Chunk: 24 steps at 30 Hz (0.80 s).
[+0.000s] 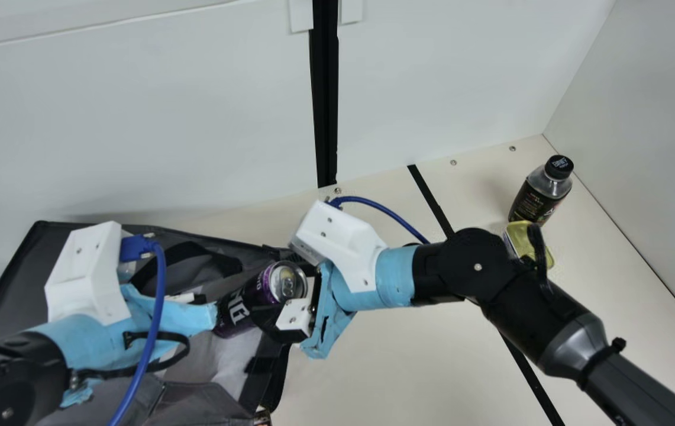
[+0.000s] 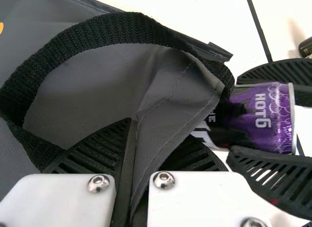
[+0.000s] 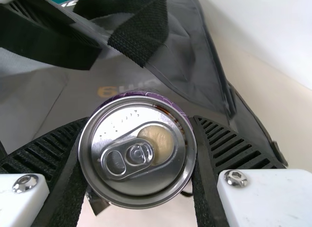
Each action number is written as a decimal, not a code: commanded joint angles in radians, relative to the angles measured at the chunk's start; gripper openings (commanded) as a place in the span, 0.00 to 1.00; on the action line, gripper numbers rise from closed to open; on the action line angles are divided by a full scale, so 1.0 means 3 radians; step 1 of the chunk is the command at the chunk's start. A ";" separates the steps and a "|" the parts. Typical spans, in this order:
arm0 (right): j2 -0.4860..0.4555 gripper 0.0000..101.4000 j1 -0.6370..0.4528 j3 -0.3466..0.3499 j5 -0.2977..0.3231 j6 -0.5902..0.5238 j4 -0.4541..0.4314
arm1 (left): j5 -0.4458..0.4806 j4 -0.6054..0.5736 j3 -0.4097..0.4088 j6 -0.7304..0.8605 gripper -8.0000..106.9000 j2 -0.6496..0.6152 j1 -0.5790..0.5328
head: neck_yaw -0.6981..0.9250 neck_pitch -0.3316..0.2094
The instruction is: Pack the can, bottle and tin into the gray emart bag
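In the main view, my left gripper point(image 1: 188, 297) is over the gray bag point(image 1: 10, 290); in the left wrist view my left gripper point(image 2: 158, 134) pinches the bag's cloth point(image 2: 170, 97) near a black strap. My right gripper point(image 1: 279, 296) holds the purple can point(image 1: 241, 307) tilted at the bag's right side. Close up in the right wrist view, my right gripper point(image 3: 140, 120) has a finger on each side of the can point(image 3: 139, 154), its lid facing the camera. The dark bottle point(image 1: 541, 192) stands at the far right, with the yellow-lidded tin point(image 1: 537, 236) beside it, partly behind my right arm.
White walls point(image 1: 432, 77) rise behind and at the right of the cream table point(image 1: 361, 378). A black post point(image 1: 325, 100) stands at the back. Blue cables point(image 1: 157, 313) loop from both wrists, and black strips cross the tabletop.
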 commanded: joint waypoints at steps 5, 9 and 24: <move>0.0073 0.00 0.0095 0.0032 -0.0069 -0.0101 0.0102 | 0.0000 0.0000 0.0000 0.0000 0.16 0.0000 0.0000 | -0.0003 -0.0076; 0.0129 0.00 0.0158 0.0051 -0.0112 -0.0178 0.0181 | 0.0000 0.0000 0.0000 0.0000 0.16 0.0000 0.0000 | -0.0003 -0.0076; 0.0402 0.00 0.0331 0.0036 -0.0206 -0.0452 0.0445 | 0.0000 0.0000 0.0000 0.0000 0.16 0.0000 0.0000 | -0.0003 -0.0076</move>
